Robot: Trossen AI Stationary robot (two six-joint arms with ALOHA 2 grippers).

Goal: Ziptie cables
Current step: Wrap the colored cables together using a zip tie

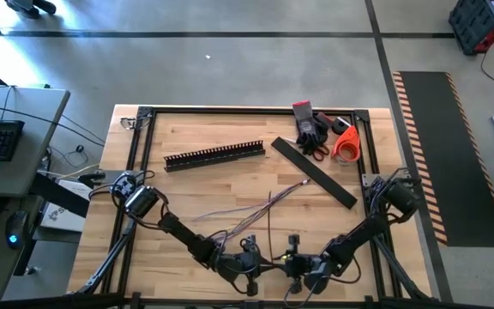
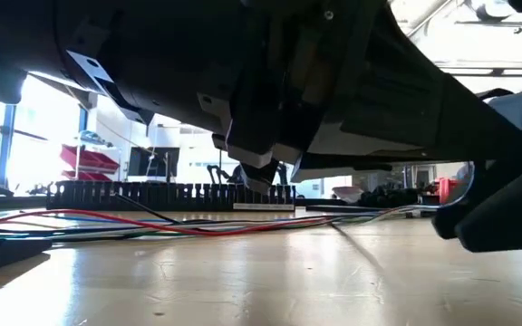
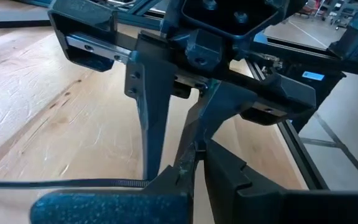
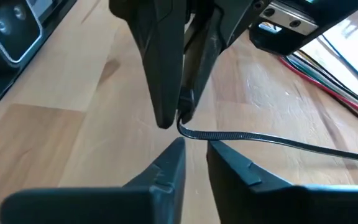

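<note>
Near the bottom centre of the high view, the two arms reach inward over the front edge of the wooden table (image 1: 187,146) until the left gripper (image 1: 249,257) and the right gripper (image 1: 294,257) almost meet. Between them runs a thin black zip tie (image 4: 260,139). In the right wrist view the left gripper (image 4: 179,118) hangs from the upper middle of the frame with its fingers pressed nearly together on one curled end of the zip tie; the rest of the strap trails off toward the right edge. In the left wrist view the right gripper (image 3: 185,155) has its fingers partly open, not closed on the strap where it comes in from the lower left. The cables (image 1: 256,209) lie splayed on the table in the middle of the high view, just above the grippers and apart from them, with red, green and white strands showing in the low view (image 2: 152,225). Above them, a black comb-toothed rail (image 1: 214,156) lies left of centre and a flat black strip (image 1: 314,172) slants down to the right. Gloves, scissors (image 1: 314,148) and an orange tape roll (image 1: 346,144) sit at the table's upper right corner.
</note>
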